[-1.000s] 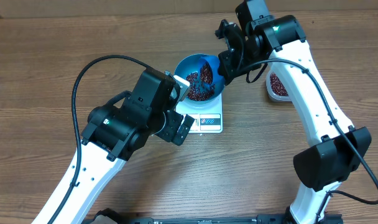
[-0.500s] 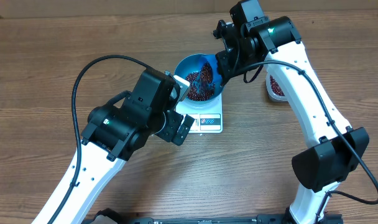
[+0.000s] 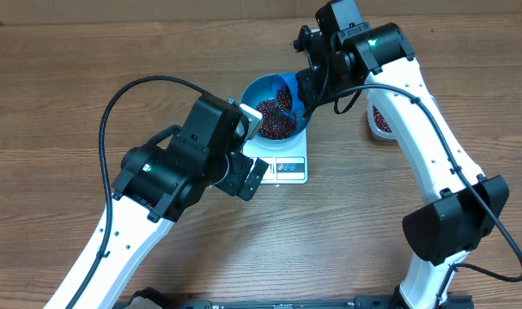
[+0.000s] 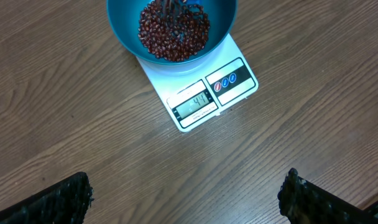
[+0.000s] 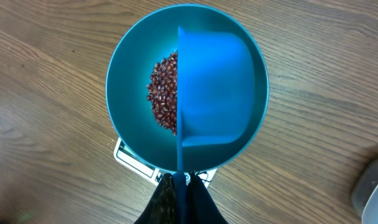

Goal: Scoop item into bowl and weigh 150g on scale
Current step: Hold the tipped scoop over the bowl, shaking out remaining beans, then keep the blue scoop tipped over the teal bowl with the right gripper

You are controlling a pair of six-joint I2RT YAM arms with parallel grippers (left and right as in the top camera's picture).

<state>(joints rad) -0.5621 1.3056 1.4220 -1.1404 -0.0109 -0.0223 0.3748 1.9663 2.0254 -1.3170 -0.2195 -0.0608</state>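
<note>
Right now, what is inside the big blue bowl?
A pile of small red-brown beans sits in the bowl. The blue scoop covers the bowl's other half, so whatever lies under it is hidden.

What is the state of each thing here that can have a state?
bowl: on the scale, partly filled with beans.
scale: switched on, display showing digits.
scoop: tilted over the bowl, in the right tool.
right tool: shut on the scoop.
left tool: open, empty.
tub: holds beans.
</note>
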